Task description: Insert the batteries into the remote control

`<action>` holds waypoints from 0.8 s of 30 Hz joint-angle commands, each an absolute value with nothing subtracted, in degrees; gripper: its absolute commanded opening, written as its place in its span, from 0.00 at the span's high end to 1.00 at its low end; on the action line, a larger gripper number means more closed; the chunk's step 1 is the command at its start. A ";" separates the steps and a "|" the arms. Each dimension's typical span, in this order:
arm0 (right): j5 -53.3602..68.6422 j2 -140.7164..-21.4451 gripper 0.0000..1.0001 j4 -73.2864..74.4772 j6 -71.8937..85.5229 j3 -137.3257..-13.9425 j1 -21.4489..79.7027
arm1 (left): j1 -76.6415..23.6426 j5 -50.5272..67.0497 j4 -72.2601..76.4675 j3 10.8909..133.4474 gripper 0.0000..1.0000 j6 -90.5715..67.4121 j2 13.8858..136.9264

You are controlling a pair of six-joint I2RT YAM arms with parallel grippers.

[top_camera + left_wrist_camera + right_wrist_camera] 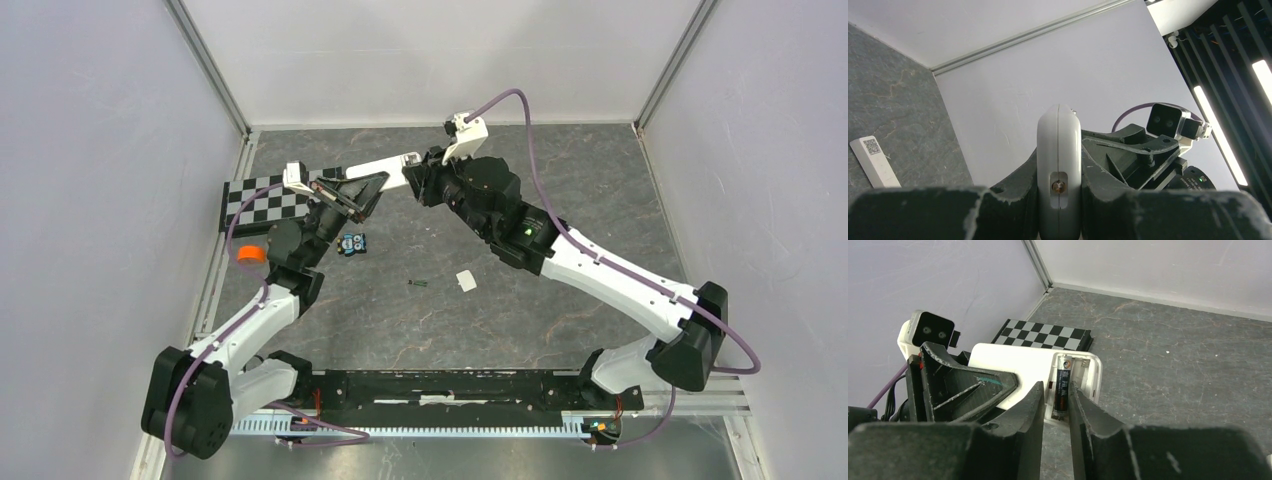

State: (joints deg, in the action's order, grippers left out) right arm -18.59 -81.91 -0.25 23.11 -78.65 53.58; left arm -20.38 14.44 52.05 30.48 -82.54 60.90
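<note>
One battery (1063,385) sat in the open bay of the remote control (1013,357). The slot beside it looked bare, and a spare battery (419,284) lay on the table (580,170), so roughly half remained. The right claw (1056,392) straddled the seated cell, slightly parted. The left claw (1059,172) gripped the remote.

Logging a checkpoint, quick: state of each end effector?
Left end effector: closed on the remote.
Right end effector: slightly open, straddling the battery seated in the remote.
</note>
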 commanded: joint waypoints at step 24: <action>-8.46 -69.12 0.08 -5.60 66.02 -66.71 46.45 | -20.45 13.73 59.28 33.49 0.98 -77.92 59.68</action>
